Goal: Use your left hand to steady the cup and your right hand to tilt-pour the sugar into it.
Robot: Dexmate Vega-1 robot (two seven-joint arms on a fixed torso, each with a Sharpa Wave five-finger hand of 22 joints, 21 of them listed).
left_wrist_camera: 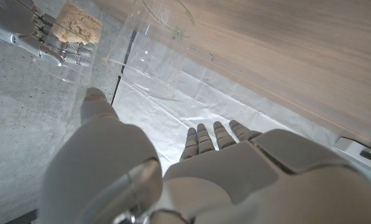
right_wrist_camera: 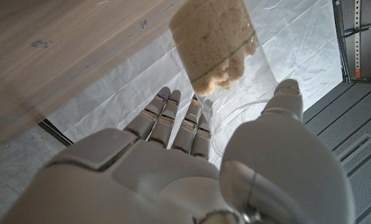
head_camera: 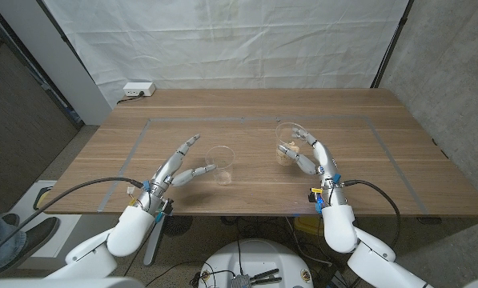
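The right hand (head_camera: 312, 158) has its fingers wrapped round a clear plastic cup of sugar (head_camera: 288, 142), thumb on one side and the rest curled on the other. In the right wrist view the same cup (right_wrist_camera: 219, 46) sits between the fingers (right_wrist_camera: 173, 121) and the thumb, with pale brown, clumpy sugar packed in its base. It looks raised a little off the wooden table (head_camera: 367, 160) and leaning, though from the head view I can't be sure it has left the wood.

The left hand (head_camera: 174, 170) is spread loose, fingers long and apart, holding nothing. Its thumb reaches toward the empty cup (head_camera: 221, 164) and comes just beside the wall; whether it actually touches I cannot tell. The left wrist view shows the thumb (left_wrist_camera: 98, 102) close under that clear cup (left_wrist_camera: 145, 56).

Two cups in all: one empty, standing upright near the table's middle, and one with sugar, to its right in the right hand. A white power strip (head_camera: 138, 90) lies at the far left corner.
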